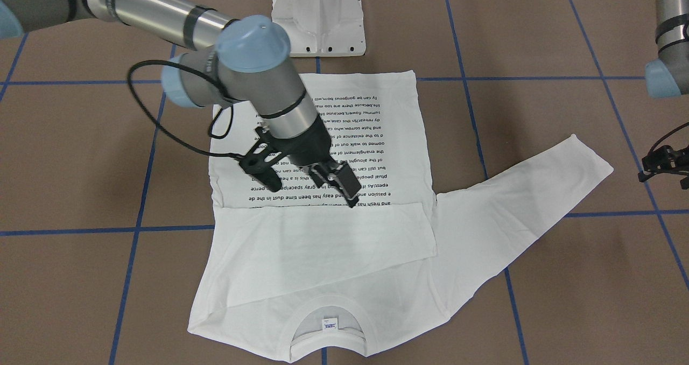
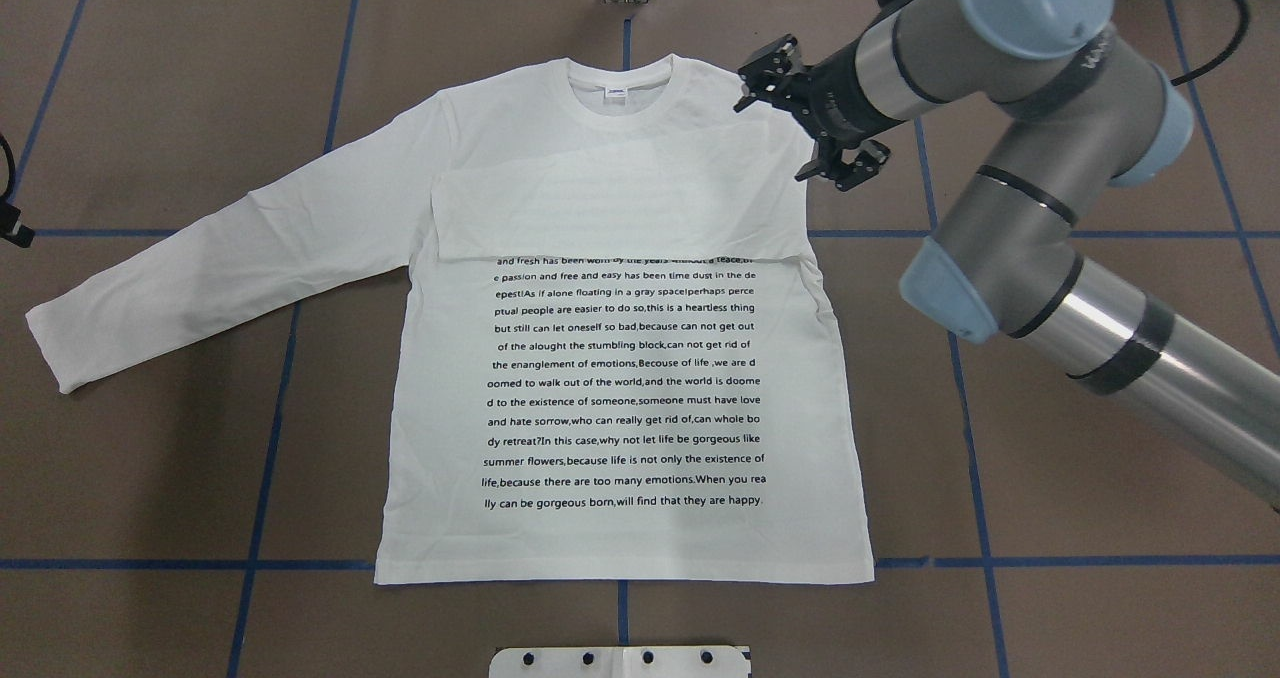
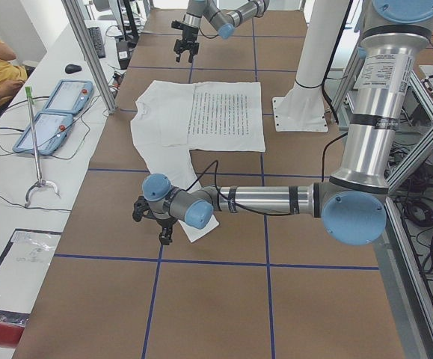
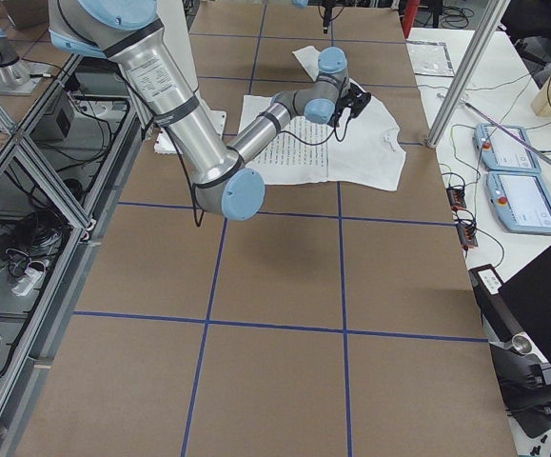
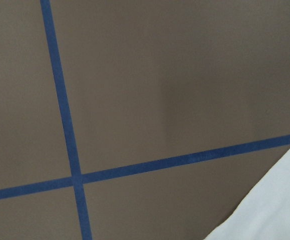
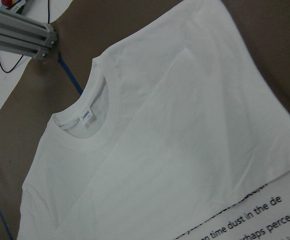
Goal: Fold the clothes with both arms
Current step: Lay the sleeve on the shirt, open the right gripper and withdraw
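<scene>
T-shirt (image 2: pixel 620 378) flat on bench (image 2: pixel 150 478), print up. Done: one sleeve (image 2: pixel 620 208) folded across chest near collar (image 2: pixel 672 70). To do, prob.: other sleeve (image 2: pixel 200 258), spread well away from collar, & body folds. Right hand (image 2: pixel 772 136) released, empty, beside collar; left hand (image 1: pixel 666 163): open, empty, near other sleeve's cuff. Print ends "they are happy."; neck label (image 2: pixel 613 90) unreadable.

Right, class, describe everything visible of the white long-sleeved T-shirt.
The white long-sleeved T-shirt, cotton-looking, lies flat on the brown table, black text upward, ribbed collar with its neck label away from the robot. One sleeve is folded across the chest, hiding the top lines; the other sleeve stretches out on the robot's left. The right hand hovers open above one shoulder.
</scene>
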Available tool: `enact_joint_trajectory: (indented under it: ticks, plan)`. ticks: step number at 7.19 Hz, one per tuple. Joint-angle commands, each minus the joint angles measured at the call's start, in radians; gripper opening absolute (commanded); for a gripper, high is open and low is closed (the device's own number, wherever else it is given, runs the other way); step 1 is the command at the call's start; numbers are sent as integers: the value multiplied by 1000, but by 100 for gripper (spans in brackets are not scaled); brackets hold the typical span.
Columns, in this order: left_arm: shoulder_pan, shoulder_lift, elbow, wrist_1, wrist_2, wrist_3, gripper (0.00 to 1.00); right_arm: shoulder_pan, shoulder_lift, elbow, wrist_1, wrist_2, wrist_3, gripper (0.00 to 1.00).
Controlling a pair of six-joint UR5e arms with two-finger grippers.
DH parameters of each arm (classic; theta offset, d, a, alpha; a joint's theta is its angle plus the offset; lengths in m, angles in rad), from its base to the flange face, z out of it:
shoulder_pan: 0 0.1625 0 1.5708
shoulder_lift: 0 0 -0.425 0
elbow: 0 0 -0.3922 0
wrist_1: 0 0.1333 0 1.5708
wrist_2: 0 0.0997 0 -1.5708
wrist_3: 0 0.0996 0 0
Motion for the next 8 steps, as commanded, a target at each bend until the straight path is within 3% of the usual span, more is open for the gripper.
enact_joint_trajectory:
  ticks: [1,7,8]
  plan:
    - [61,2,13,-7,-20,-69,86,83,-160,64,12,87,-123,100]
    - [120,45,53,-70,-18,-71,76,80,-188,69,9,92,-137,100]
    - [123,47,56,-89,-17,-74,69,79,-186,66,9,93,-137,100]
